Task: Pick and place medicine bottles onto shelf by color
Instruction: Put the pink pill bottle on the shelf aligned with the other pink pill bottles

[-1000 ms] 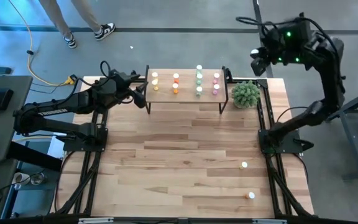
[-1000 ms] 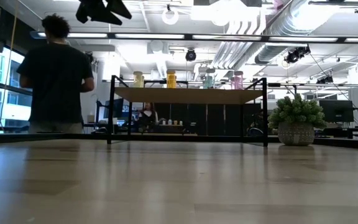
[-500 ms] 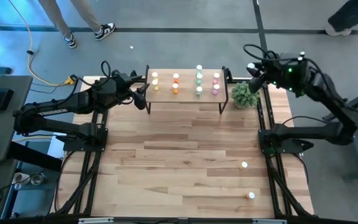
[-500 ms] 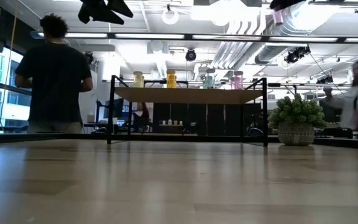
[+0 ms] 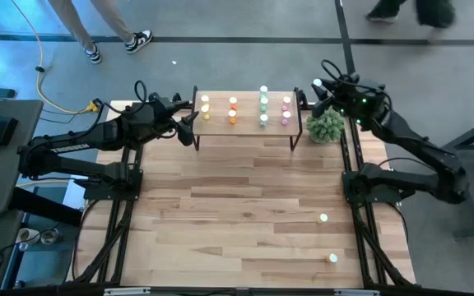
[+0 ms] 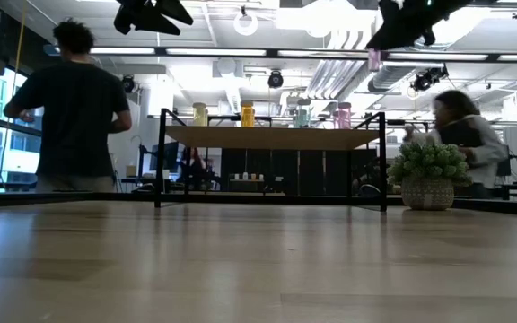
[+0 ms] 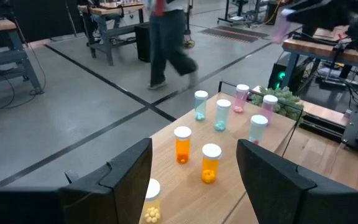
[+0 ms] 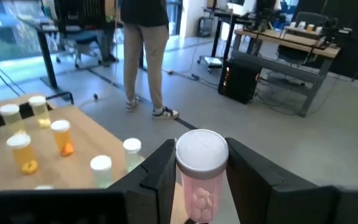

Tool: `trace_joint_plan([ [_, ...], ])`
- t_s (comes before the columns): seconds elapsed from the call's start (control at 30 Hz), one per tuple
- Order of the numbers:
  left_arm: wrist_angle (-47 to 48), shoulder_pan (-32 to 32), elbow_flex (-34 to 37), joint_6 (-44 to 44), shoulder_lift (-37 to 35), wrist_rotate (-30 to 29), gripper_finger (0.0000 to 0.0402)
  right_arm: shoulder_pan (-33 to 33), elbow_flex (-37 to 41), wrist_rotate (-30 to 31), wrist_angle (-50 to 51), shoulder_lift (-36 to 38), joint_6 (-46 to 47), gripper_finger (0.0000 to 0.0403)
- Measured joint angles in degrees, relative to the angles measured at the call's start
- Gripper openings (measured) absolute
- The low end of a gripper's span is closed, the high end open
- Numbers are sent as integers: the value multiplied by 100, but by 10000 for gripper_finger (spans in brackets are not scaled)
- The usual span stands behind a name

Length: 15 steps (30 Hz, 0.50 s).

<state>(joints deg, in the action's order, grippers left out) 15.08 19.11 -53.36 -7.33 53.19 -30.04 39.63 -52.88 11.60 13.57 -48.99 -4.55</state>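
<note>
A pink medicine bottle (image 8: 201,177), white-capped, sits clamped between the fingers of the right gripper (image 5: 318,86), held in the air just off the shelf's (image 5: 245,131) right end, above the green plant ball (image 5: 326,124). Yellow, orange, green and pink bottles stand in rows on the shelf (two more lie on the tabletop (image 5: 237,205), well apart). The left gripper (image 5: 194,127), fingers spread and holding nothing, hangs at the shelf's left end.
</note>
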Motion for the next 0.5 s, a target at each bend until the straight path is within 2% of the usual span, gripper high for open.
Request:
trace_joint_plan([
  [0.3,3,-1,0,2,0,-10,225,1263,928,-1826,-1712,-249,175,113],
  [0.5,3,0,0,2,0,-15,225,1858,1036,-3138,-2512,-1080,165,112],
])
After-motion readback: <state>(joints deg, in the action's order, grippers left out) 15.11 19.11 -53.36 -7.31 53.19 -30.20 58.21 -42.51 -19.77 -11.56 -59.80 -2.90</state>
